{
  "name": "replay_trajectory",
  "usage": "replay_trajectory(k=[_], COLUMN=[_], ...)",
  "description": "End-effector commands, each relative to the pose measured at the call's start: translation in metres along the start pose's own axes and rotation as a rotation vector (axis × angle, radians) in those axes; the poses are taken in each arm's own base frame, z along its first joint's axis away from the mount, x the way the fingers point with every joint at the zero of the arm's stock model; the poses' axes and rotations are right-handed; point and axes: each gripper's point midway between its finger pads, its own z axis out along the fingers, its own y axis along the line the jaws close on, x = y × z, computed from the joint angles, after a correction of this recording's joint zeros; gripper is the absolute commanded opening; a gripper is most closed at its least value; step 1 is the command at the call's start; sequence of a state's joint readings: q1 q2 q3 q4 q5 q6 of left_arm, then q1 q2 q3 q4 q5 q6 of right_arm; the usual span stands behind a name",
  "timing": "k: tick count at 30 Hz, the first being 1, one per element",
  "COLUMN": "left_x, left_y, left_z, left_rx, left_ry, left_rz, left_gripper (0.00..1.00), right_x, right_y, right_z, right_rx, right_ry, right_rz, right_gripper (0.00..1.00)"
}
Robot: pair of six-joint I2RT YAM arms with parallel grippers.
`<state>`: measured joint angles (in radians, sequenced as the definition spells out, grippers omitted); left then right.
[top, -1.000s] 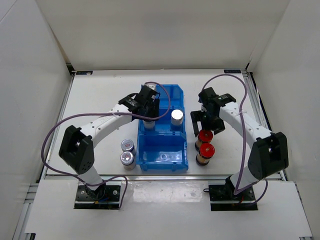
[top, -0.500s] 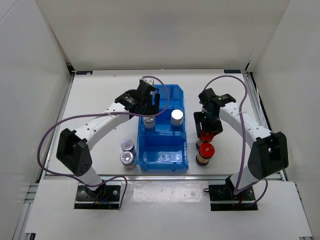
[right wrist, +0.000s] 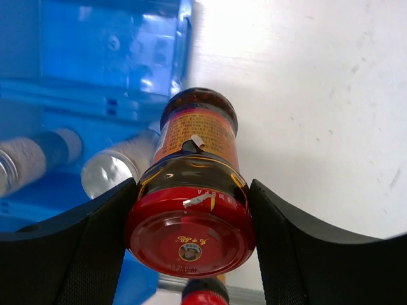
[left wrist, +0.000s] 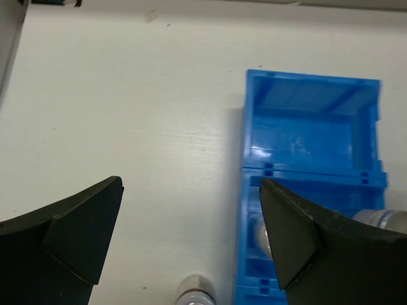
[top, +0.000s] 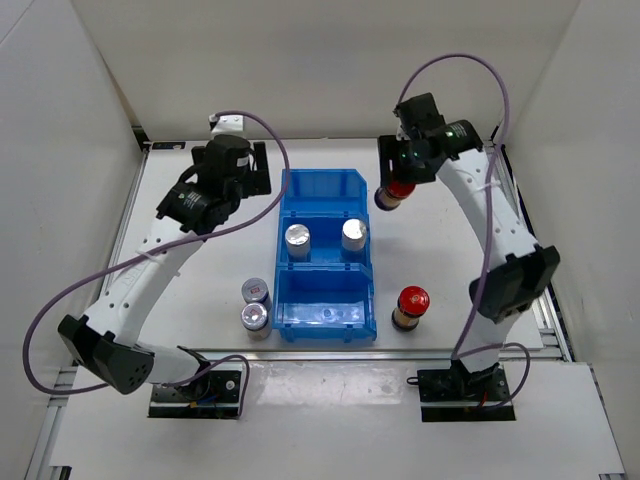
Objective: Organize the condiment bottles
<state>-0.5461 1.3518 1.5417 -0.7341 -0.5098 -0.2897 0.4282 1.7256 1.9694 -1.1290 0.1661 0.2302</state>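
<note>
Transfer of a red-capped bottle (right wrist: pixel 194 146) toward the blue bin (top: pixel 322 174).
Nearest the bases, two short silver-capped bottles (top: pixel 255 304) and the other red-capped bottle (top: pixel 409 305) stood on the table (top: pixel 440 250) either side of the bin, and two taller silver-capped bottles (top: pixel 298 240) occupied its middle compartment (top: pixel 325 262). Farther back, the right gripper (right wrist: pixel 191 219) was clamped on the carried bottle just under its cap, held beside the bin's far right corner. It would do best to centre over the vacant far compartment (top: pixel 322 198) and lower fully before letting go. The left gripper (left wrist: pixel 191 210) hung wide open, holding nothing.
</note>
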Motion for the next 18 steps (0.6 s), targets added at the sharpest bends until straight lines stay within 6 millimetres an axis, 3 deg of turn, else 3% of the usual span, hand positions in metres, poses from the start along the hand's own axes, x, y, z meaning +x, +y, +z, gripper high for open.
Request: replay_trajectory(k=[1, 3, 4, 10, 11, 12, 13, 14, 15, 18], left_x=[0.016, 0.025, 0.029, 0.033, 0.032, 0.030, 0.032, 0.032, 0.034, 0.038], left_y=[0.032, 0.041, 0.053, 0.073, 0.077, 0.078, 0.078, 0.078, 0.081, 0.083], left_z=[0.000, 0.001, 0.000, -0.004, -0.004, -0.006, -0.007, -0.007, -0.008, -0.012], left_rx=[-0.096, -0.117, -0.142, -0.178, -0.186, -0.185, -0.186, -0.186, -0.197, -0.197], left_ry=[0.046, 0.063, 0.075, 0.089, 0.091, 0.083, 0.090, 0.091, 0.096, 0.098], left_rz=[0.028, 0.039, 0.044, 0.075, 0.080, 0.076, 0.080, 0.080, 0.085, 0.086], left_gripper=[1.00, 1.00, 1.00, 1.00, 1.00, 1.00, 1.00, 1.00, 1.00, 1.00], right_x=[-0.028, -0.044, -0.050, -0.077, -0.074, -0.066, -0.082, -0.081, -0.065, -0.059], right_y=[0.013, 0.027, 0.032, 0.072, 0.072, 0.076, 0.084, 0.085, 0.083, 0.087], right_z=[0.015, 0.043, 0.048, 0.084, 0.087, 0.108, 0.096, 0.100, 0.122, 0.135], right_rx=[-0.061, -0.103, -0.122, -0.179, -0.173, -0.158, -0.180, -0.179, -0.163, -0.155], right_ry=[-0.040, -0.029, -0.033, -0.057, -0.032, 0.007, -0.055, -0.051, 0.017, 0.027], right_rz=[-0.024, -0.025, -0.025, -0.065, -0.066, -0.075, -0.080, -0.080, -0.084, -0.092], right_gripper=[0.00, 0.00, 0.00, 0.00, 0.00, 0.00, 0.00, 0.00, 0.00, 0.00])
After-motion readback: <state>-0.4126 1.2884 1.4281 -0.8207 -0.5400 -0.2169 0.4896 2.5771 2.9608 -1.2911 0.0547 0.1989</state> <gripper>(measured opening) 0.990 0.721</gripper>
